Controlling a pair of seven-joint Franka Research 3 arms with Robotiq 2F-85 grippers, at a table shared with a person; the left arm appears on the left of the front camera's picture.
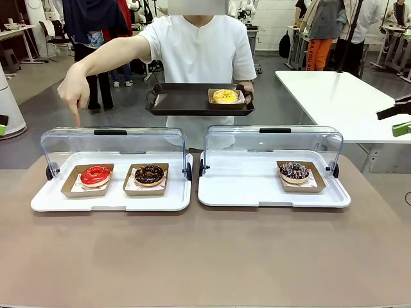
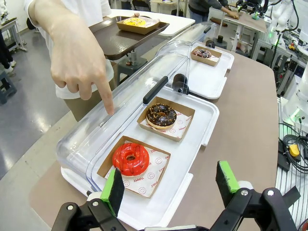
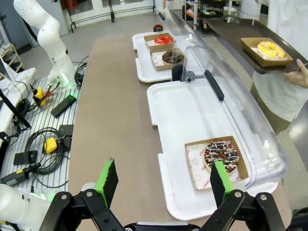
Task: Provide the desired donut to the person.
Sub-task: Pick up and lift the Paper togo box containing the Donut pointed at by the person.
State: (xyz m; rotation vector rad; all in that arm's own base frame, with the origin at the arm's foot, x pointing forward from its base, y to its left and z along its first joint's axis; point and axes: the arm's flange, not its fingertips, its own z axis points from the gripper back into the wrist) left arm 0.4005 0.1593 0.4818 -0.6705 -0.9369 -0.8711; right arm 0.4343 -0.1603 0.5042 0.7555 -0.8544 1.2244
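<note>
Counter (image 1: 205, 256), items left to right.

1. Left end effector (image 2: 171, 184): open, green pads apart, nothing held, hovering off the left end of the left case.
2. Person (image 1: 199, 51): pointing hand (image 1: 76, 96), index finger aimed down over the left end of the left case; judged to single out the red donut.
3. Left case (image 1: 109, 204): white base, clear lid (image 1: 112, 142) swung up at the back, front open. It holds two donuts, each in its own cardboard tray.
   - Red donut (image 1: 96, 174), left slot. Likely light, soft and easily dented, with glossy icing that would smear or stick to the pads. Best taken by the wall of its cardboard tray (image 1: 70, 189), which is thin and may buckle under a hard squeeze.
   - Chocolate donut (image 1: 149, 174), right slot, just beside it.
4. Dark serving tray (image 1: 180, 99): held by the person beyond the cases. It carries a yellow donut (image 1: 225, 95) in a cardboard tray at its right end; bare space to the left.
5. Right case (image 1: 270, 199): lid up; one sprinkled donut (image 1: 295, 171) at the right end.
6. Right end effector (image 3: 162, 180): open and empty, out past the right case's right end.
</note>
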